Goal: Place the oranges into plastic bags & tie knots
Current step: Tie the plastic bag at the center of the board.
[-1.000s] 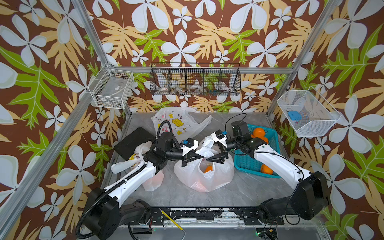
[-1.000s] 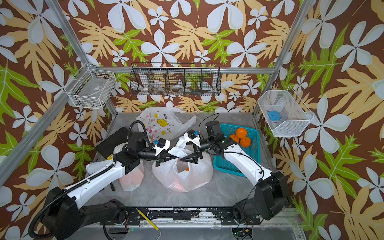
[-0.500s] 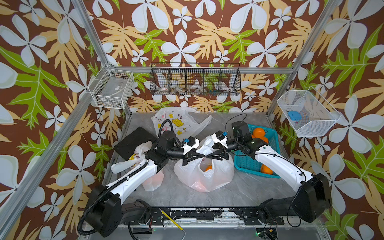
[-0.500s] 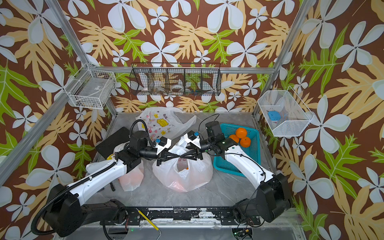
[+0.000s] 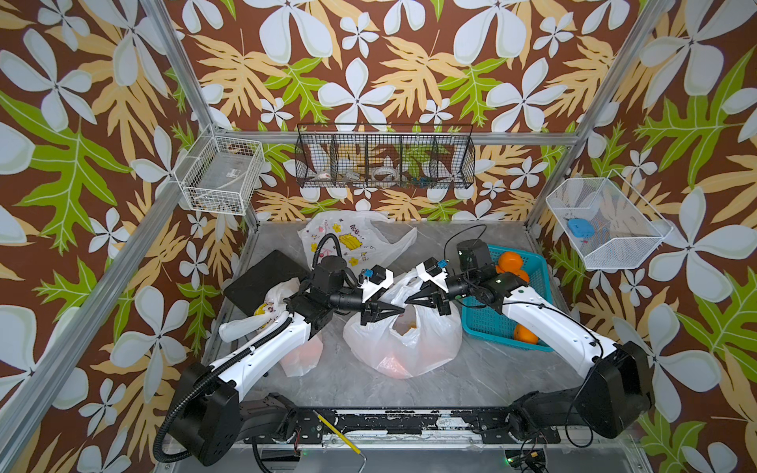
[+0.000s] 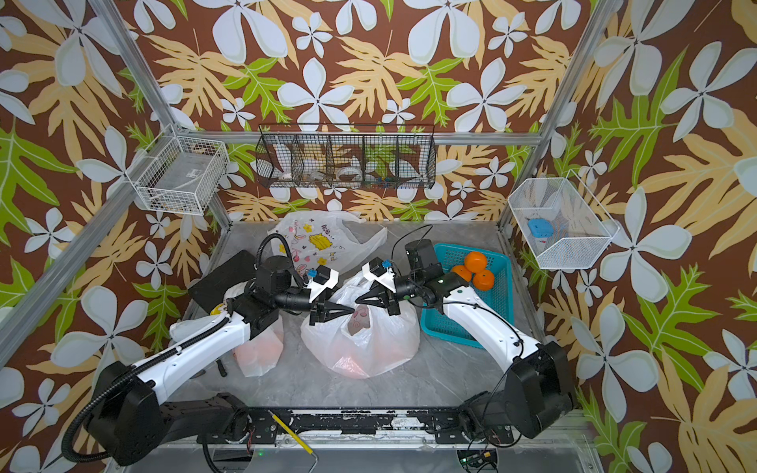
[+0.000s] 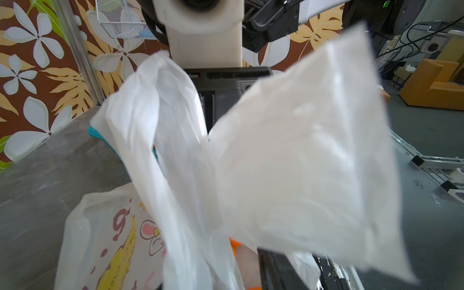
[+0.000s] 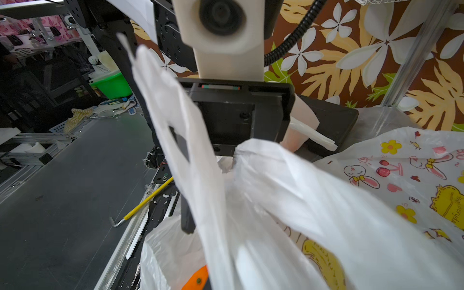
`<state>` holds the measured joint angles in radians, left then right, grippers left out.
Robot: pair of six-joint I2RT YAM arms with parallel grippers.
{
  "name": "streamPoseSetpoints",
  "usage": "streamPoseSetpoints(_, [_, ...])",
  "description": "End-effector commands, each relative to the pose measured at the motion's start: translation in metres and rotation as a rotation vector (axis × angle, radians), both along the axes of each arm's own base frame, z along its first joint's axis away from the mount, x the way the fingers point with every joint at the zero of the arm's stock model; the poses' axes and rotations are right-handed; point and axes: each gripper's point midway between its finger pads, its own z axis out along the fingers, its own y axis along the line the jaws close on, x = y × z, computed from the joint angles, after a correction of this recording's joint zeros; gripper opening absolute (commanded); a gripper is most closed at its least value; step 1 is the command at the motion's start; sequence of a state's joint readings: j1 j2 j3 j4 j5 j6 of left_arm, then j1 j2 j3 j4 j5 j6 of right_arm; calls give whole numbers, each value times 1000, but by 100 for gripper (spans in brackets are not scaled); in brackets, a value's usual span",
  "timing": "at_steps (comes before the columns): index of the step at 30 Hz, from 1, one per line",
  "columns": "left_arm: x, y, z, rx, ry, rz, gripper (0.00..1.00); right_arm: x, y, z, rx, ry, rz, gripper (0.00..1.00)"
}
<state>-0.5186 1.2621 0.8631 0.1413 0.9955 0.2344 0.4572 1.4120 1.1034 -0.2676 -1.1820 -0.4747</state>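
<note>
The middle plastic bag (image 5: pixel 403 352) (image 6: pixel 360 348) sits on the table, and oranges glow through its film. Above its mouth my two grippers meet tip to tip. My right gripper (image 5: pixel 409 302) (image 6: pixel 358 301) is shut on a white handle strip (image 8: pixel 190 163). My left gripper (image 5: pixel 399 312) (image 6: pixel 350 312) has its fingers (image 7: pixel 276 271) slightly apart around the other handle strip (image 7: pixel 175 150). A second filled bag (image 5: pixel 299 352) lies under my left arm, which covers the bag's top, so no knots show. Loose oranges (image 6: pixel 475 262) (image 5: pixel 524 333) lie in the teal basket (image 5: pixel 487 323).
An empty printed bag (image 5: pixel 352 241) lies flat at the back. A black pad (image 5: pixel 266 278) sits at the left beside the filled bag. Wire baskets hang on the left (image 5: pixel 221 176), back (image 5: pixel 385 159) and right (image 5: pixel 602 221) walls. A yellow-handled tool (image 5: pixel 336 434) lies on the front rail.
My right gripper has gone from wide open to shut on a handle strip. The left jaws have loosened from shut.
</note>
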Motion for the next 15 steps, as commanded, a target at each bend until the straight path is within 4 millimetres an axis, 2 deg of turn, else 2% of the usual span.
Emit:
streamPoseSetpoints(1, [8, -2, 15, -38, -6, 44, 41, 4, 1, -2, -12, -1, -24, 0])
streamPoseSetpoints(5, [12, -8, 22, -74, 16, 56, 44, 6, 2, -4, -24, 0, -36, 0])
streamPoseSetpoints(10, [15, -16, 22, -80, 40, 57, 45, 8, 3, -6, -42, -9, -56, 4])
streamPoseSetpoints(12, [17, -17, 22, -78, 46, 63, 42, 8, 4, -7, -47, -8, -58, 5])
streamPoseSetpoints(15, [18, -17, 24, -81, 44, 65, 31, 9, 2, -8, -57, -14, -74, 12])
